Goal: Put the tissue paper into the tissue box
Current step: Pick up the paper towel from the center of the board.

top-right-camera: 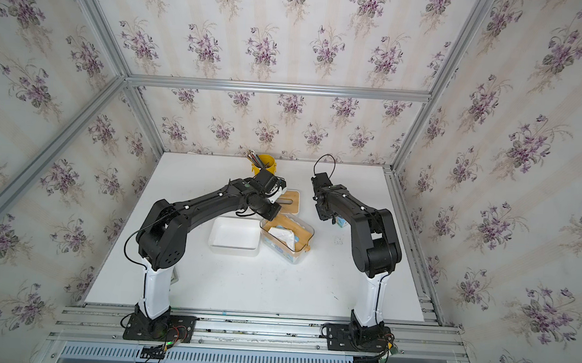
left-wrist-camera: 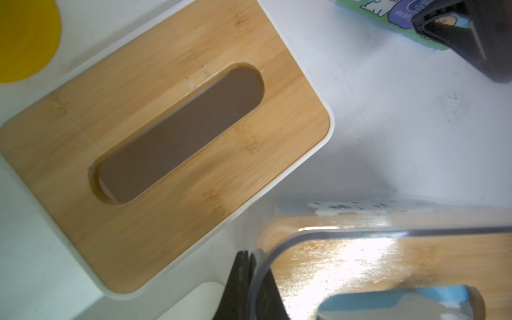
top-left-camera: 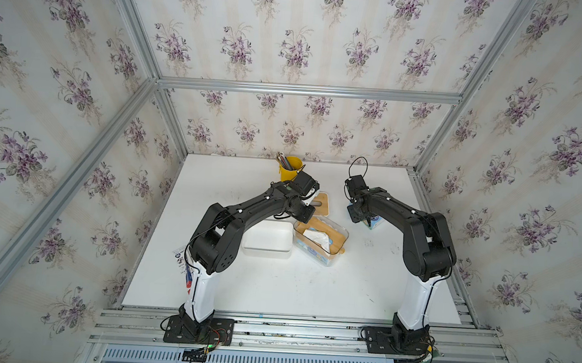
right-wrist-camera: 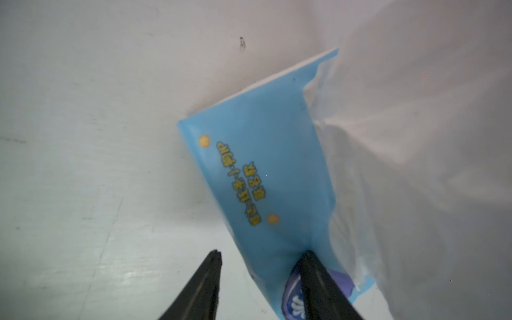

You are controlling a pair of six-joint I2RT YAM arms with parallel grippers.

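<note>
A blue plastic pack of tissue paper lies on the white table at the right, with loose white tissue beside it. My right gripper is open over it; one finger presses the pack's end and the other is clear of it. In both top views the pack shows under that gripper. A clear-walled tissue box at mid-table holds a tilted bamboo board and white tissue. My left gripper is shut on the clear box's wall at a far corner.
A white tissue box with a slotted bamboo lid stands just behind the clear box. An open white tray sits to its left. A yellow cup of pencils stands at the back edge.
</note>
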